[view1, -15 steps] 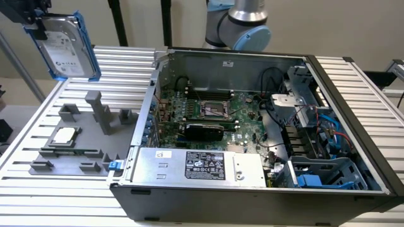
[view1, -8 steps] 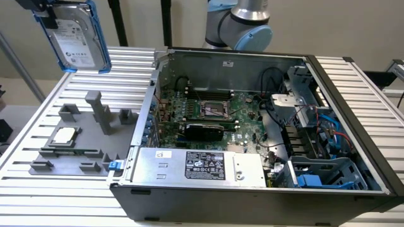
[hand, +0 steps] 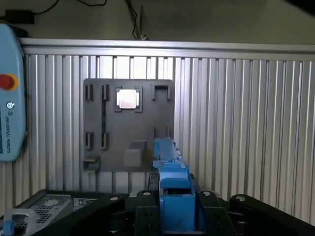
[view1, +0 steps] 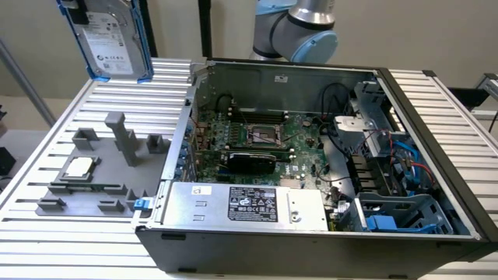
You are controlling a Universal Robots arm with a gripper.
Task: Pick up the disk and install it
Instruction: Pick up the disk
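The disk (view1: pixel 111 38), a silver-grey hard drive with a white label in a blue carrier frame, hangs upright in the air above the far left corner of the table in the exterior view. My gripper (view1: pixel 76 8) is shut on its upper end at the frame's top edge. In the wrist view the blue carrier edge (hand: pixel 172 182) runs between the black fingers (hand: pixel 211 206) of the gripper (hand: pixel 174 204), high above the grey fixture plate (hand: pixel 113 142).
The open computer case (view1: pixel 435 134) fills the exterior view's right, with a grey power-supply box (view1: pixel 249 204), motherboard (view1: pixel 257 140) and blue drive bay (view1: pixel 397 216). The grey fixture plate (view1: pixel 58 195) holds a square CPU chip (view1: pixel 80 167). A teach pendant (hand: pixel 10 98) lies beside the table.
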